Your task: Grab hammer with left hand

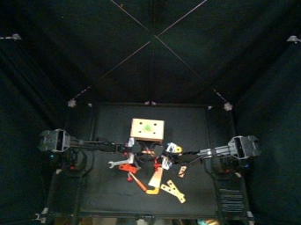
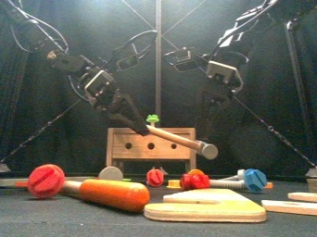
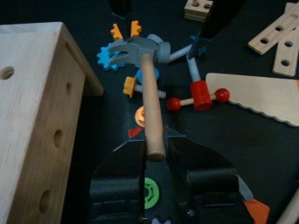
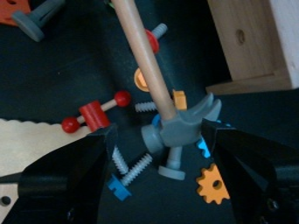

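Note:
The hammer [image 2: 168,136] has a wooden handle and a grey plastic head [image 2: 209,150]. It hangs tilted above the table, head lower and toward the right. My left gripper [image 2: 114,100] is shut on the end of the handle [image 3: 149,105]; the left wrist view shows the head [image 3: 145,45] at the far end. My right gripper [image 4: 160,166] stands wide open around the hammer head [image 4: 179,125] without touching it. In the front view the right gripper [image 2: 218,88] hangs just above the head.
A wooden box with holes [image 2: 148,148] stands behind the hammer, mid-table [image 1: 146,129]. In front lie an orange-handled toy tool [image 2: 111,194], a wooden saw [image 2: 205,205], red bolts [image 2: 195,180], a blue gear [image 2: 254,178] and an orange gear [image 4: 214,184].

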